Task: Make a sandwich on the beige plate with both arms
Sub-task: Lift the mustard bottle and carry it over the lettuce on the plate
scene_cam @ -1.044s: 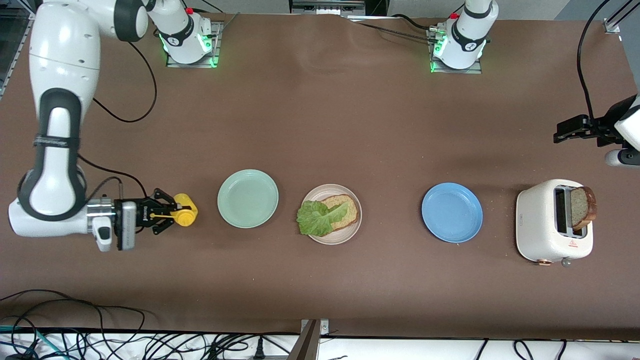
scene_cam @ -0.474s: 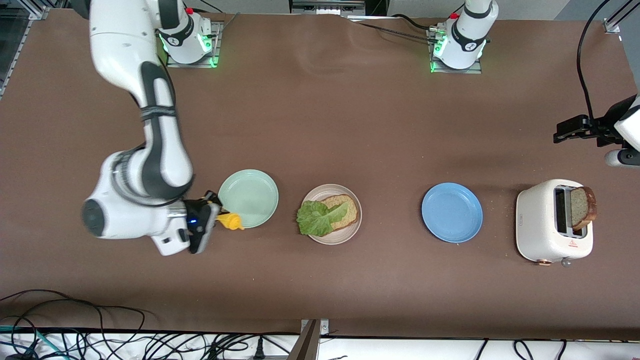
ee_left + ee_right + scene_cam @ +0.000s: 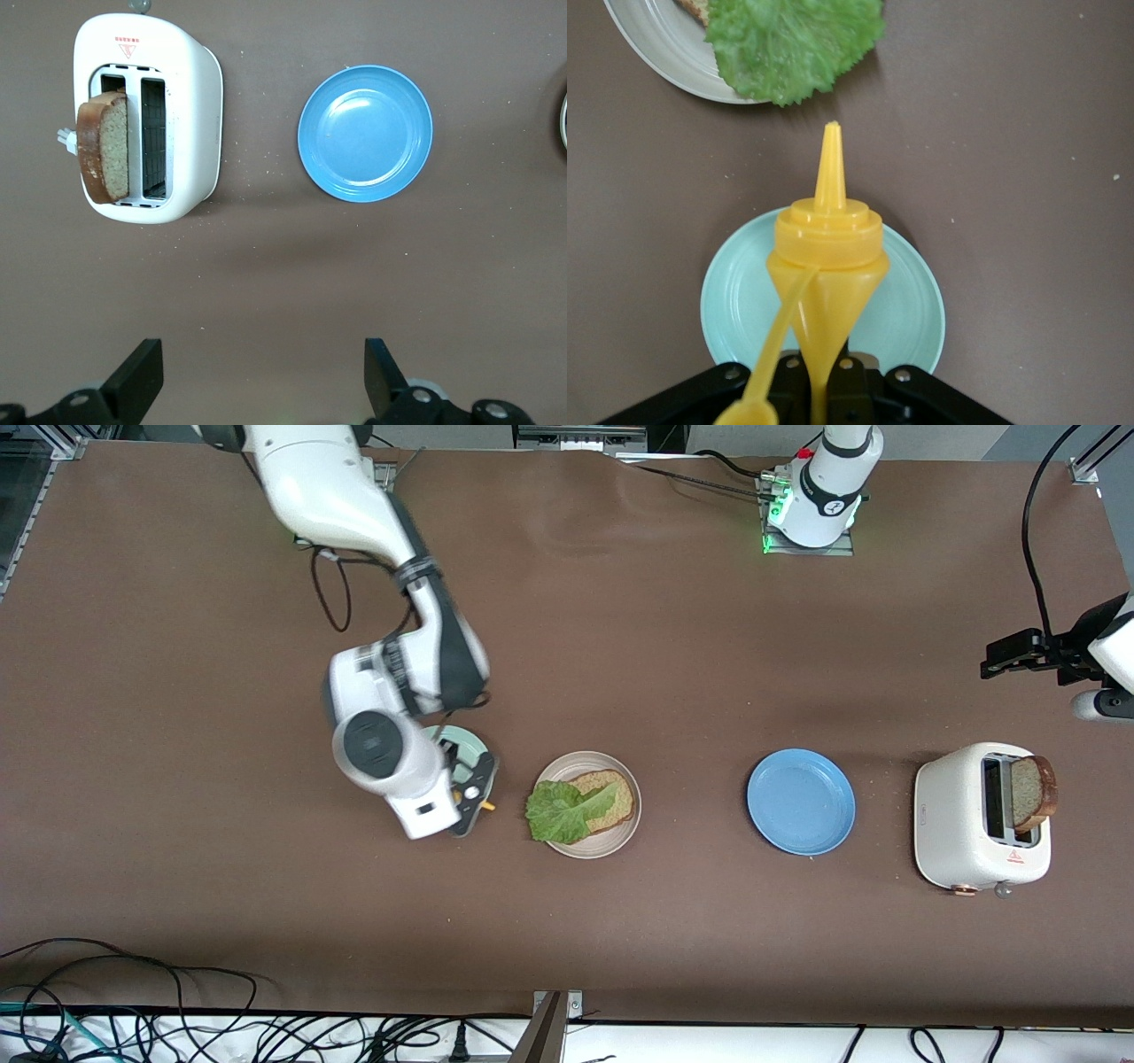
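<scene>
Bare table (image 3: 620,646) runs wide between the bases and the row of plates, and another clear strip lies nearer the camera. The right tool (image 3: 474,793) with its yellow bottle (image 3: 827,266) hangs over the green plate (image 3: 740,305), crowding the gap beside the beige plate (image 3: 620,828) (nozzle tip close to the lettuce (image 3: 560,811)). Open table separates that plate from the blue plate (image 3: 801,802). The toaster (image 3: 961,819), bread slice (image 3: 1032,790) upright, blocks the left arm's end, where the left tool (image 3: 263,376) hovers, jaws spread.

Three cameras: one high overview, two on the wrists.
The front camera looks down across the whole table from high up. The left wrist view looks straight down on the toaster (image 3: 146,124) and blue plate (image 3: 365,133); the right wrist view hangs close over the mint-green plate (image 3: 735,301) beside the beige plate (image 3: 656,53), all also in the overview.
</scene>
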Controlling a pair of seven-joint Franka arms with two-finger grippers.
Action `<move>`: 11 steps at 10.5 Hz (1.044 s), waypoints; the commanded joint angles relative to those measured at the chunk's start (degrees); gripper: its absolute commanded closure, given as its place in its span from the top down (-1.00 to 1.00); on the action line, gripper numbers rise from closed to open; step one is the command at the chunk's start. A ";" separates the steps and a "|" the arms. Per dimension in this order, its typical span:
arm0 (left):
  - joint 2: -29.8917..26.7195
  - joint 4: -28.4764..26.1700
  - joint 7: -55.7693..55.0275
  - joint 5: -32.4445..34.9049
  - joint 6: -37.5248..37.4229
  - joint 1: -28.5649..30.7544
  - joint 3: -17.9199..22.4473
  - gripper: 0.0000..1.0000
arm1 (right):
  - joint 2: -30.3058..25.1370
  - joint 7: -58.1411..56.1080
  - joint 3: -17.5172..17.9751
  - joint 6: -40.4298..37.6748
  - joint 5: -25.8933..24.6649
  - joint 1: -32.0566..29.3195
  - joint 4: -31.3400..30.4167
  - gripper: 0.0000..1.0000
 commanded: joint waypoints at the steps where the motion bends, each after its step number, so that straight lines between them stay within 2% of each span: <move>1: 0.50 1.34 0.96 1.43 -0.35 -0.24 -0.05 1.00 | 0.08 8.46 -0.97 0.20 -11.53 6.54 0.33 -1.00; 2: 0.50 1.34 0.96 1.43 -0.35 -0.24 -0.05 1.00 | 0.34 11.28 -0.80 0.29 -16.54 8.83 0.33 -1.00; 5: 0.50 1.34 0.96 1.43 -0.35 -0.24 -0.05 1.00 | 1.40 12.72 -0.62 -0.06 -24.74 12.71 0.16 -1.00; 6: 0.50 1.34 0.96 1.43 -0.35 -0.24 -0.05 1.00 | 1.92 12.80 -0.62 -0.15 -25.98 13.33 0.16 -1.00; 9: 0.50 1.34 0.96 1.52 -0.35 -0.24 -0.05 1.00 | 1.84 13.33 -0.80 -0.15 -26.08 13.25 0.16 -1.00; 11: 0.50 1.34 0.96 1.52 -0.35 -0.24 -0.05 1.00 | 0.53 12.63 -1.24 -1.46 -23.64 11.76 0.16 -1.00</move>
